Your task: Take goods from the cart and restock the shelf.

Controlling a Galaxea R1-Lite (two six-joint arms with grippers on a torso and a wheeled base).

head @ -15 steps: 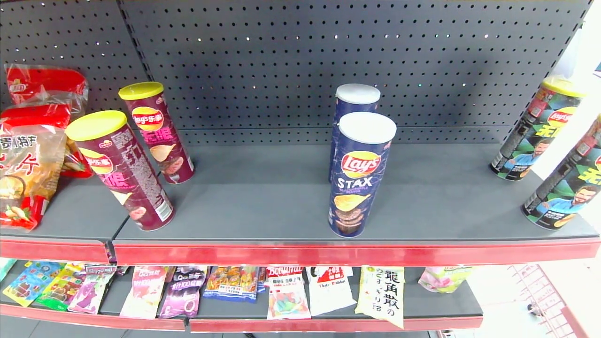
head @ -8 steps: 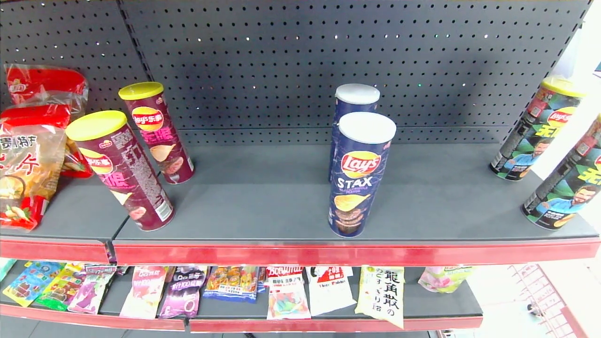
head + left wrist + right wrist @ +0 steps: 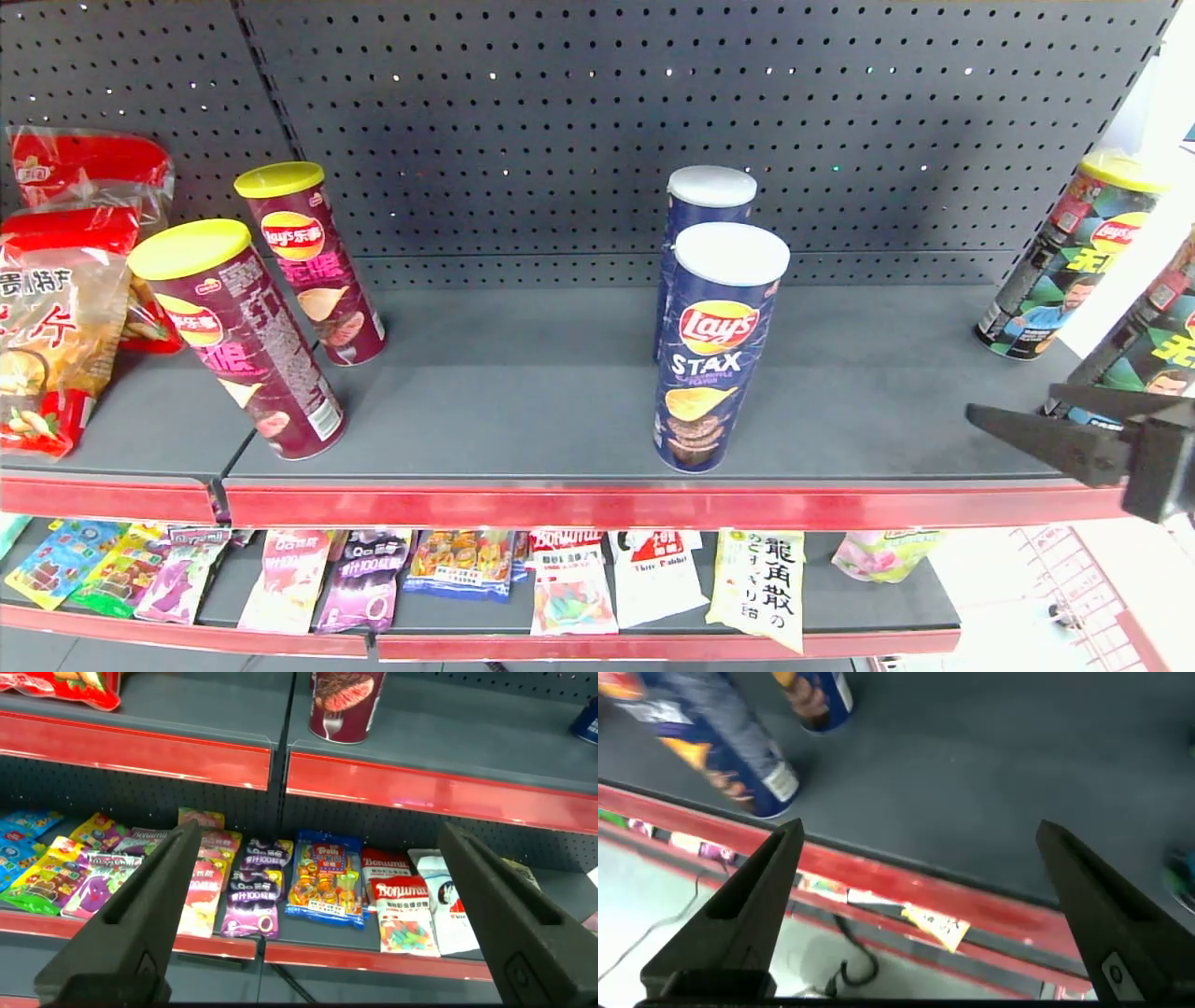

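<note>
The grey shelf (image 3: 523,392) holds upright chip cans. Two blue cans (image 3: 714,355) stand one behind the other in the middle, two maroon cans (image 3: 238,336) at the left, and two green-black cans (image 3: 1064,261) at the right. My right gripper (image 3: 1010,399) is open and holds nothing. It hangs over the shelf's front right part, just before the nearer green-black can (image 3: 1153,341). The right wrist view has it (image 3: 917,831) above the shelf's red front edge (image 3: 924,882), with the blue cans (image 3: 729,737) off to one side. My left gripper (image 3: 320,831) is open, empty and low, facing the lower shelf's snack bags (image 3: 327,873).
Red and clear snack bags (image 3: 65,280) fill the shelf's far left. Wide bare stretches lie between the can groups. The lower shelf (image 3: 653,644) carries a row of flat packets (image 3: 569,579). A red wire frame (image 3: 1074,579) shows at the bottom right.
My right gripper has come into the head view from the right edge, open, over the shelf's front right. The cans have not moved.
</note>
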